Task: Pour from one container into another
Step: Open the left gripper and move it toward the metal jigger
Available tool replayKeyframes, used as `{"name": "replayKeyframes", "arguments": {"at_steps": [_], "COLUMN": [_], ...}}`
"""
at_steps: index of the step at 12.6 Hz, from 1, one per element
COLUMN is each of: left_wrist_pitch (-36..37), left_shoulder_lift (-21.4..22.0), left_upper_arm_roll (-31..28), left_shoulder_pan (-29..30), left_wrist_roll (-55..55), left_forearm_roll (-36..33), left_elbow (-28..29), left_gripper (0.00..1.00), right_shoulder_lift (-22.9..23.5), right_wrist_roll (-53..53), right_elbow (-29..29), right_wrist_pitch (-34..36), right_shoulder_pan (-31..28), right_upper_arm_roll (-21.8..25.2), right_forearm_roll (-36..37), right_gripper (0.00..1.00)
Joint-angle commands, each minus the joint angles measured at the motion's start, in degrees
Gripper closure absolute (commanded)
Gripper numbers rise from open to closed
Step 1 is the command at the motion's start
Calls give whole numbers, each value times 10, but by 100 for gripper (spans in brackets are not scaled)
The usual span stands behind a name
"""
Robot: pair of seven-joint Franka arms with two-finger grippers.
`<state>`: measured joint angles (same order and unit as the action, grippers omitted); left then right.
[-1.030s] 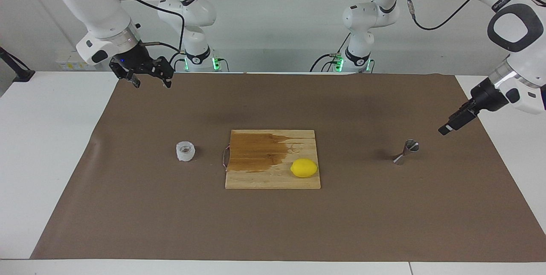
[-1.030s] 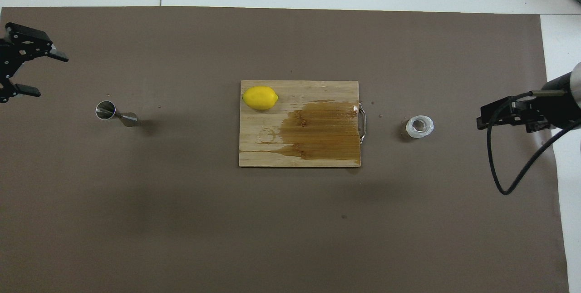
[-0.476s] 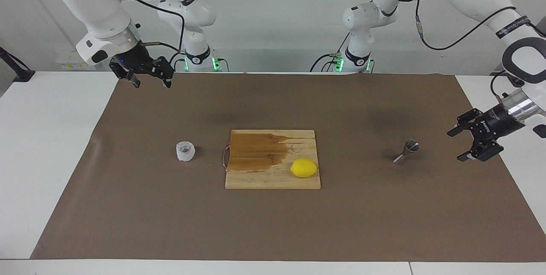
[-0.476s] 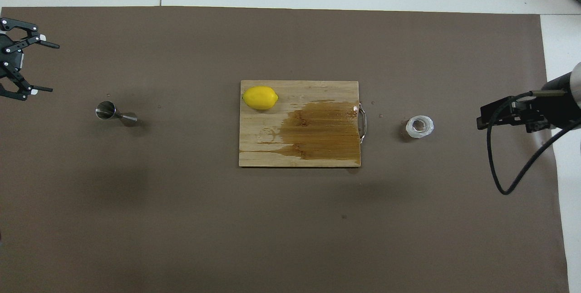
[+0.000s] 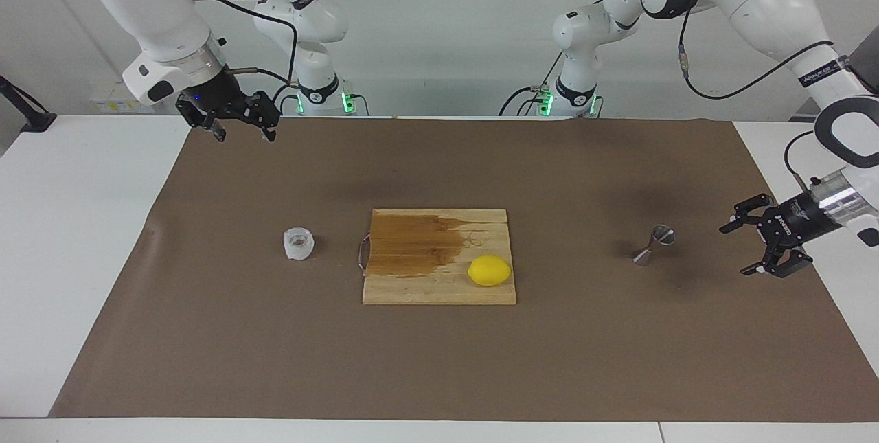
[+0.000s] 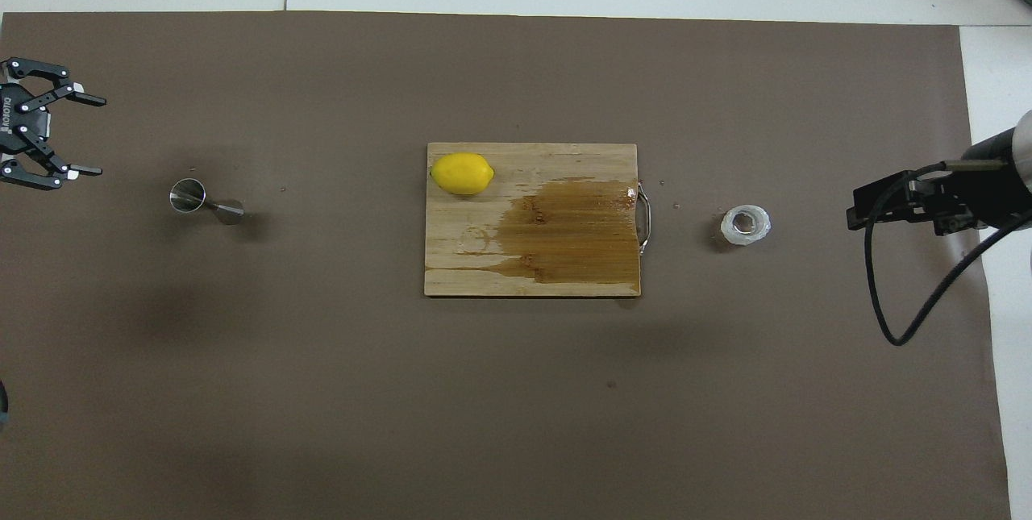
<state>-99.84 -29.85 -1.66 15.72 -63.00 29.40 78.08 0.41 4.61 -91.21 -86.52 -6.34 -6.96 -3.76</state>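
The jigger point(image 5: 654, 244) stands near the spread, empty left pincer point(image 5: 747, 248), seemingly lower than it.

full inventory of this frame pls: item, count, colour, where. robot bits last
plastic cup: 1, translucent whitish, on the paper, beside the board's handle end, toward the right arm's end
jigger: 1, shiny silver, upright on the paper, toward the left arm's end
cutting board: 1, light wood with a dark wet stain, mid-table
lemon: 1, yellow, on the board, at its corner farther from the robots
paper sheet: 1, brown, covers most of the table
table: 1, white
left gripper: 1, black, jaws open, raised beside the jigger, apart from it
right gripper: 1, black, jaws open, raised over the paper's edge, waiting
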Motion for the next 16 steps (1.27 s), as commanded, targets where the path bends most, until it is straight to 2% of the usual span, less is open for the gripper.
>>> {"name": "replayKeyframes", "arguments": {"at_steps": [1,3,5,9,11,16], "left_wrist_pitch": [-35,-42,-81,-126,-154,-210], "left_shoulder_lift": [17,34,71,107,131,148], "left_upper_arm_roll": [2,2,2,2,2,3], "left_shoulder_pan": [3,8,8,19,21,-9], "left_wrist_roll": [-6,-8,-9,-9,-5,0], "left_forearm_roll": [9,9,17,86,144,224], "left_elbow": [44,82,177,289,354,409], "left_gripper": [0,0,0,0,0,0], "right_shoulder_lift": [-2,-2,-2,-2,-2,-2], "right_wrist_roll": [-3,-3,-3,-3,-2,-3], "right_elbow": [-3,-3,-3,-3,-3,-3], "right_wrist_pitch": [1,1,1,1,2,2], "right_shoulder_pan": [-4,-4,-4,-4,-4,-4], "right_upper_arm_roll": [-2,-2,-2,-2,-2,-2], "right_forearm_roll": [-9,-9,-9,-9,-9,-9], "right_gripper": [0,0,0,0,0,0]}}
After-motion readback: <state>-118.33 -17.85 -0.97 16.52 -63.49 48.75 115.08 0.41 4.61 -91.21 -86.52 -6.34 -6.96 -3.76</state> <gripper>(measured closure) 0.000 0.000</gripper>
